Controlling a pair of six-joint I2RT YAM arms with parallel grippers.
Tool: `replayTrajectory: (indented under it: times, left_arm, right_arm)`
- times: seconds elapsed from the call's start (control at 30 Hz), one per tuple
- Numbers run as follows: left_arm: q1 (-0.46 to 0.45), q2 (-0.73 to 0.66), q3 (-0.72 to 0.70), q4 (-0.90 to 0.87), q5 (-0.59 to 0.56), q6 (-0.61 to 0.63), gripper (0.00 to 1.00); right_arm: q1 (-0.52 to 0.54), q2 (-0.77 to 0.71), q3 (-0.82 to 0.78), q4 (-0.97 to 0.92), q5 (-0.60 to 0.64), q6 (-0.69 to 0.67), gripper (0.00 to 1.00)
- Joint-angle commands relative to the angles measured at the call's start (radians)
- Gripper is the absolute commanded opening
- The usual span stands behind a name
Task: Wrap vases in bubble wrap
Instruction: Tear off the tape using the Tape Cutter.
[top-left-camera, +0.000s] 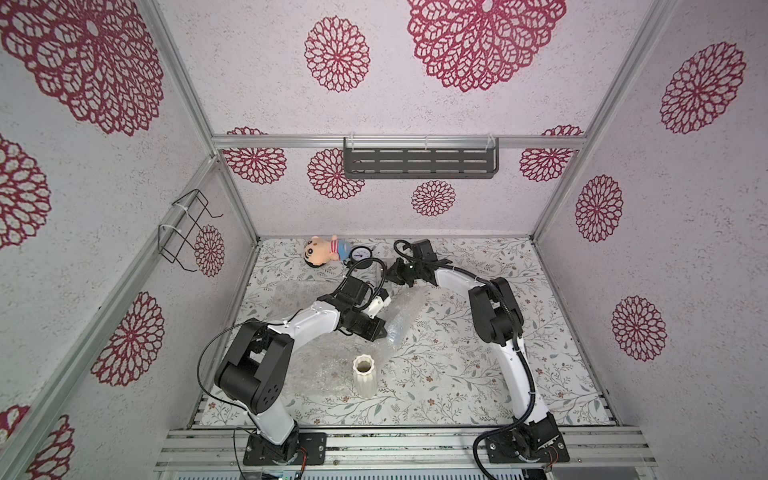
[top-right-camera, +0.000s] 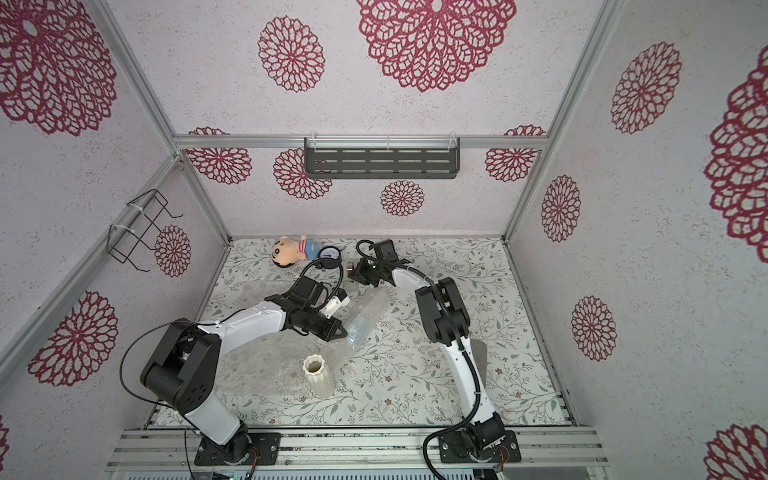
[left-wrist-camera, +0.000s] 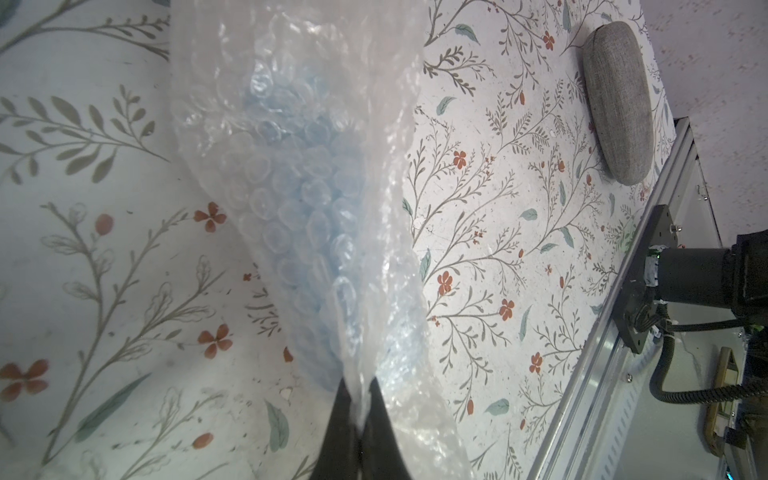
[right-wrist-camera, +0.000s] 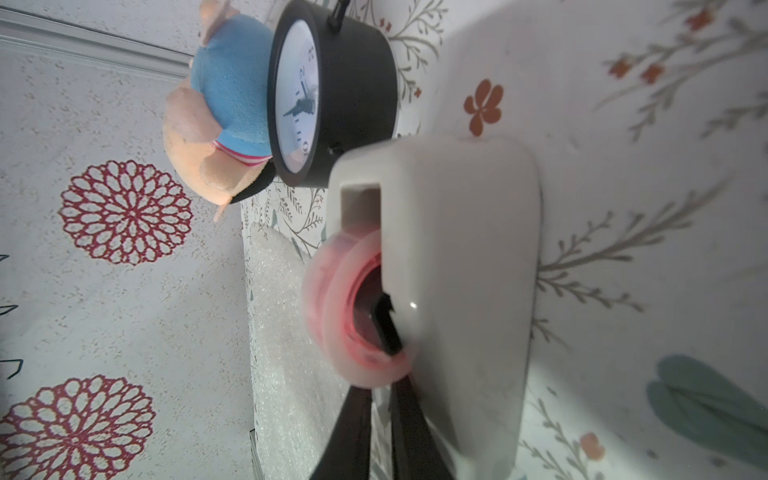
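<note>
My left gripper (left-wrist-camera: 360, 401) is shut on a pinched fold of bubble wrap (left-wrist-camera: 291, 124). That sheet is rolled round the light blue vase (left-wrist-camera: 303, 199), which shows only as a blue tint. In both top views the bundle (top-left-camera: 400, 326) (top-right-camera: 365, 321) lies mid-table beside the left gripper (top-left-camera: 384, 332). The cream vase (top-left-camera: 364, 376) (top-right-camera: 318, 376) stands upright near the front on a flat bubble wrap sheet (top-left-camera: 316, 370). My right gripper (right-wrist-camera: 380, 401) is at the beige tape dispenser (right-wrist-camera: 461, 257), its fingers just under the pink-cored tape roll (right-wrist-camera: 332, 320). A slim gap remains between its jaws.
A plush doll (top-left-camera: 326, 249) and a black clock (top-left-camera: 358, 253) lie at the back next to the dispenser. A grey oblong case (left-wrist-camera: 619, 104) rests by the right arm's base side. A black shelf (top-left-camera: 419, 158) and a wire rack (top-left-camera: 187, 228) hang on the walls.
</note>
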Motion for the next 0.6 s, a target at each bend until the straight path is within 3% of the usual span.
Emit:
replayTrajectory:
  times: [0.0, 0.27, 0.57]
  left_arm:
    - [0.008, -0.018, 0.008, 0.016, 0.025, 0.027, 0.00]
    - [0.008, -0.016, 0.009, 0.015, 0.029, 0.027, 0.00]
    - [0.008, -0.017, 0.006, 0.016, 0.031, 0.024, 0.00]
  right_arm:
    - [0.004, -0.003, -0.025, 0.029, -0.003, 0.038, 0.11]
    - [-0.002, -0.040, -0.063, 0.085, -0.009, 0.076, 0.02]
    - [-0.001, -0.090, -0.127, 0.173, -0.034, 0.132, 0.00]
